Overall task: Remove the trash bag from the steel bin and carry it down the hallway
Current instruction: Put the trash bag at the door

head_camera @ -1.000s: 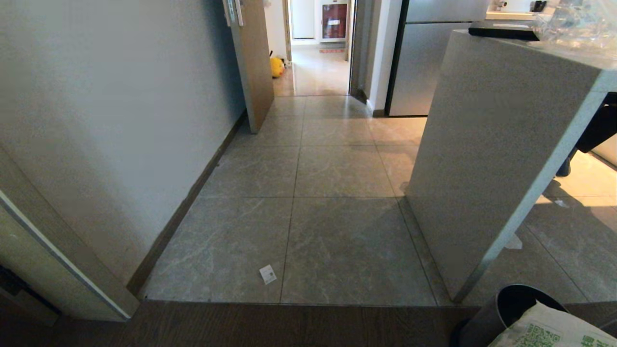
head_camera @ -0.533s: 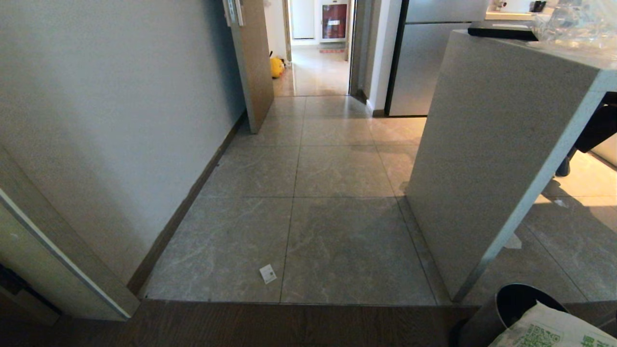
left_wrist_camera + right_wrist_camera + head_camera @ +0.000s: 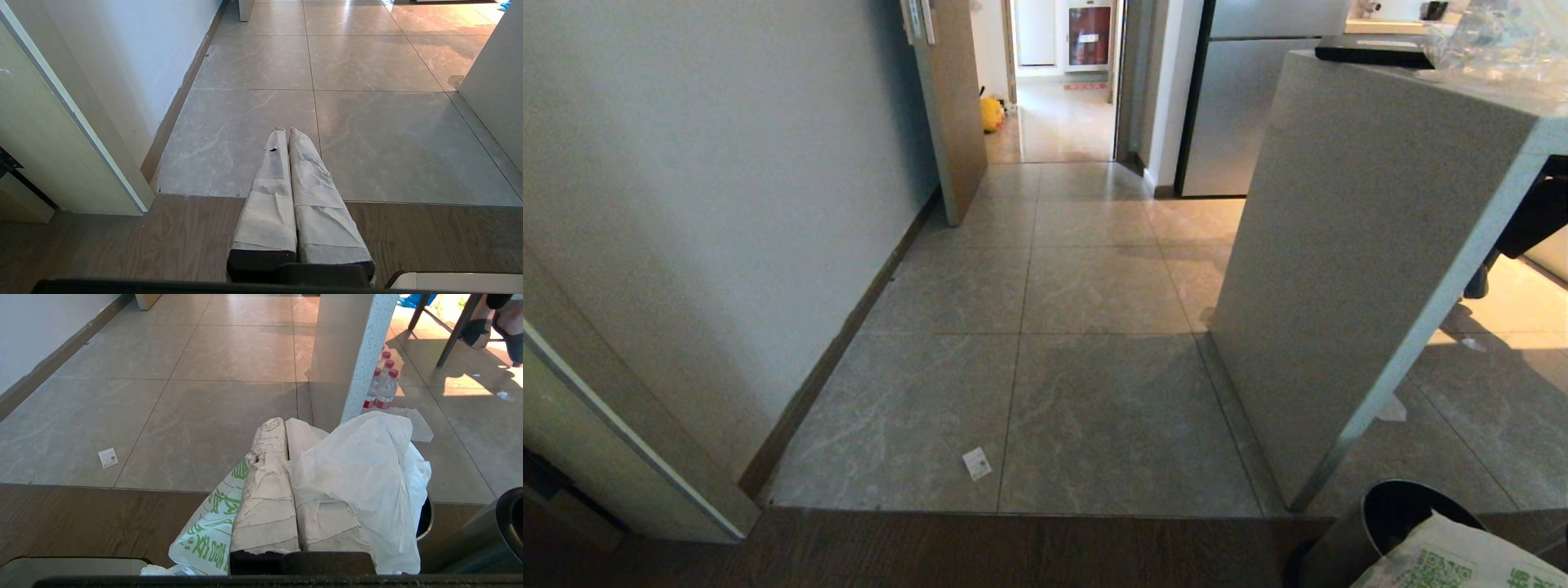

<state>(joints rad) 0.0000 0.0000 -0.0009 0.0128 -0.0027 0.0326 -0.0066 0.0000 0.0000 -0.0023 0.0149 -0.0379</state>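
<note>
Both fingers closed — right point(image 3: 286, 428) pinching trash bag point(image 3: 367, 465), hiding steel bin point(image 3: 425, 518).

Both grippers look alike. The left gripper point(image 3: 286, 130) has two long tapering fingers point(image 3: 267, 204) wrapped in creased, worn off-white tape, seated in a black base. The right gripper point(image 3: 282, 421) shows the same cracked whitish wrapping, its tape scuffed and peeling.

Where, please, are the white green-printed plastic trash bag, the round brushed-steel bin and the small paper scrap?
trash bag point(image 3: 359, 465): right wrist view, its crumpled white top.
steel bin point(image 3: 1347, 539): head view, its outer wall.
paper scrap point(image 3: 977, 464): head view, its middle.
</note>
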